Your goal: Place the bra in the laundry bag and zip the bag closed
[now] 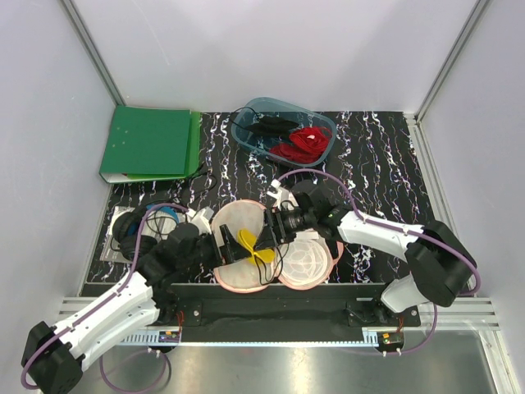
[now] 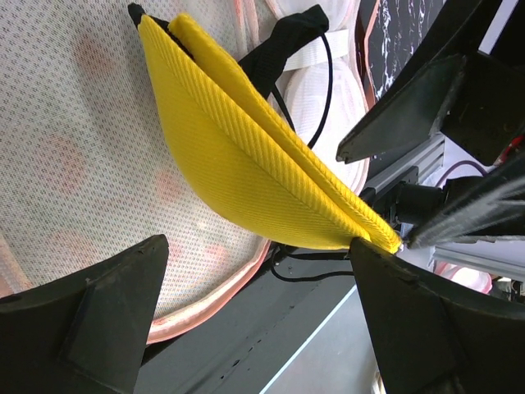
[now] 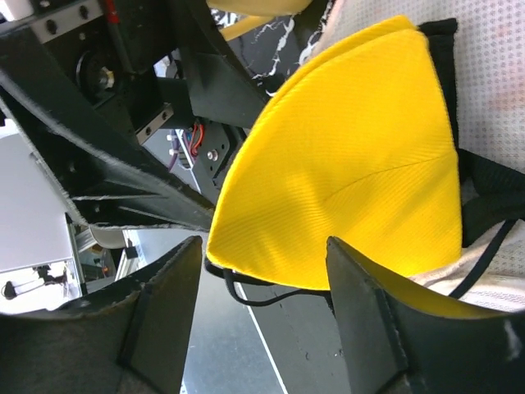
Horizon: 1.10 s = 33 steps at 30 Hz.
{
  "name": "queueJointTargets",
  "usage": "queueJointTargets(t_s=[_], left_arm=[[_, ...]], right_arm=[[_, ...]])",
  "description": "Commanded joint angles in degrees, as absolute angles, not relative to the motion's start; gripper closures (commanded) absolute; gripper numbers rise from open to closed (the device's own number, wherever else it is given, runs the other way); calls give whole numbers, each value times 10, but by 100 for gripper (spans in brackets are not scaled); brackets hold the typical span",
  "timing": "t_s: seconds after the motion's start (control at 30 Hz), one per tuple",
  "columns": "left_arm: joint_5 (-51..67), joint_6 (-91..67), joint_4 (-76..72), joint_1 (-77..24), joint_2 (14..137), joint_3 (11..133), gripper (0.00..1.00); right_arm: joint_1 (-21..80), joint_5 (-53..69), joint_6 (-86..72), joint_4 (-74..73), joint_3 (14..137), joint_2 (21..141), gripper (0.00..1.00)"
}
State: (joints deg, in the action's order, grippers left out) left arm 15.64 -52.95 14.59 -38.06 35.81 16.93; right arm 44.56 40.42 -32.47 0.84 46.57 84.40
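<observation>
Black marbled surface (image 1: 377, 156) carries the bag (image 1: 305, 261), open in two round halves near the arms' bases. We see the folded bra (image 1: 253, 246) standing on edge over the left half, by the hinge. Left jaws gape wide either side of it; right jaws stand apart around a cup, and we cannot tell whether they grip it.

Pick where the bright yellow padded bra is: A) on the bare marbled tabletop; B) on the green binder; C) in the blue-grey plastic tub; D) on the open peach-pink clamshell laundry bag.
D: the folded yellow bra rests against the pale lining of the open laundry bag, apart from the tub and the binder.
</observation>
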Motion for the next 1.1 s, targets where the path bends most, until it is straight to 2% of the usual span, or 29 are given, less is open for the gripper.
queueJointTargets(t_s=[0.0, 0.1, 0.23, 0.37, 0.5, 0.57, 0.67, 0.7, 0.73, 0.83, 1.0, 1.03, 1.07], left_arm=[[139, -520, 141, -378, 369, 201, 2], [136, -519, 136, -378, 374, 204, 2], [142, -518, 134, -378, 380, 207, 2], [144, -520, 136, -378, 371, 200, 2], [144, -521, 139, -378, 366, 200, 2], [145, -520, 142, -378, 363, 199, 2], [149, -508, 151, -378, 352, 201, 1], [160, -501, 153, -378, 347, 202, 1], [165, -494, 156, -378, 332, 205, 1], [173, -459, 189, -378, 306, 225, 1], [153, -406, 259, -379, 317, 272, 1], [152, -407, 261, -378, 323, 275, 1], [141, -410, 264, -378, 330, 279, 1]], right_arm=[[454, 424, -328, 43, 463, 807, 29], [461, 430, -328, 43, 462, 818, 29], [461, 414, -324, 46, 454, 833, 39], [461, 410, -327, 56, 459, 852, 55], [461, 408, -328, 57, 467, 860, 58], [460, 397, -330, 57, 468, 860, 63], [459, 360, -329, 44, 460, 843, 83], [458, 346, -316, 18, 459, 837, 97], [457, 311, -305, 1, 462, 818, 100], [455, 228, -268, -108, 468, 764, 100], [454, 230, -276, -117, 455, 716, 100], [454, 256, -279, -113, 458, 725, 96], [454, 269, -286, -107, 461, 733, 86]])
